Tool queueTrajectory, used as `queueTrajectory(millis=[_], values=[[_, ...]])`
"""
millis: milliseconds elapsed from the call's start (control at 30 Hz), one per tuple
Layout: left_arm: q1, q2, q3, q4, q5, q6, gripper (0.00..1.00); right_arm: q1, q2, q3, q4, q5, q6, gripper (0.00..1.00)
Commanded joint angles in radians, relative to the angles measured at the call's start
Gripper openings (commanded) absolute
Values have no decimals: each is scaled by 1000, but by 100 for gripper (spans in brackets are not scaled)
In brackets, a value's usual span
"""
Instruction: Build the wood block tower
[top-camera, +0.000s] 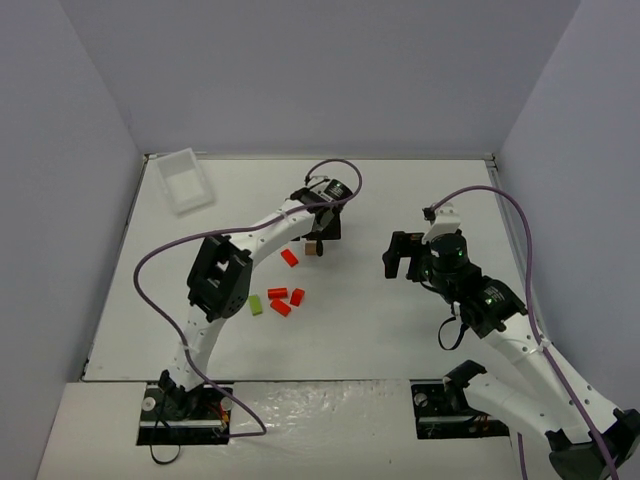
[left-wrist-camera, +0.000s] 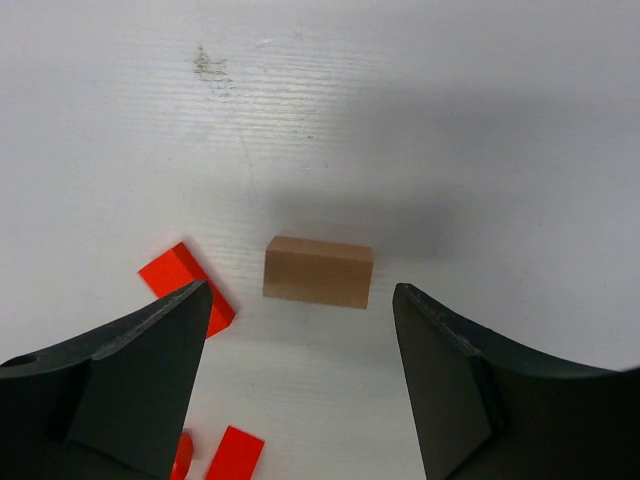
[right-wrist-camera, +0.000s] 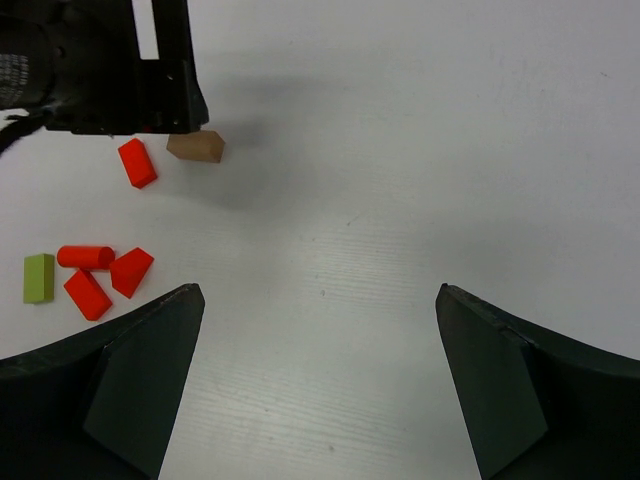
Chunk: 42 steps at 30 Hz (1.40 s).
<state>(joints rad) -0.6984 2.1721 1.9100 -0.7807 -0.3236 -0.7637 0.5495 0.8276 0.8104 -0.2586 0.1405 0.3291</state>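
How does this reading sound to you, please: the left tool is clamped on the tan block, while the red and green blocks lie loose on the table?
Not quite: the left tool is not clamped on the tan block. The left wrist view shows its jaws open, and the block lies on the table, apart from both. The red blocks and the green block do lie loose on the table.

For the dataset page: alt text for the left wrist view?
A tan block lies on the white table, seen between the left gripper's open black fingers and touching neither. Red blocks lie at lower left, partly hidden by one finger.
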Motion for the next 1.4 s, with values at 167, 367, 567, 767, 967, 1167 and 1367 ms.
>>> queueTrajectory(millis=[167, 367, 567, 767, 967, 1167, 1367], values=[[44, -400, -223, 33, -33, 129, 70, -2, 39, 40, 38, -57, -57, 100], [201, -689, -615, 273, 171, 170, 70, 4, 185, 106, 40, -91, -107, 95], [385, -919, -875, 401, 359, 214, 70, 61, 425, 247, 51, -131, -166, 79], [506, -1038, -979, 407, 462, 249, 70, 192, 727, 448, 69, -131, -210, 63], [573, -1094, -1055, 410, 545, 219, 70, 270, 973, 626, 76, -130, -216, 59], [575, -1112, -1076, 383, 582, 224, 70, 295, 1120, 727, 77, -129, -209, 53], [575, -1133, -1076, 342, 578, 240, 70, 298, 1224, 777, 79, -110, -202, 48]])
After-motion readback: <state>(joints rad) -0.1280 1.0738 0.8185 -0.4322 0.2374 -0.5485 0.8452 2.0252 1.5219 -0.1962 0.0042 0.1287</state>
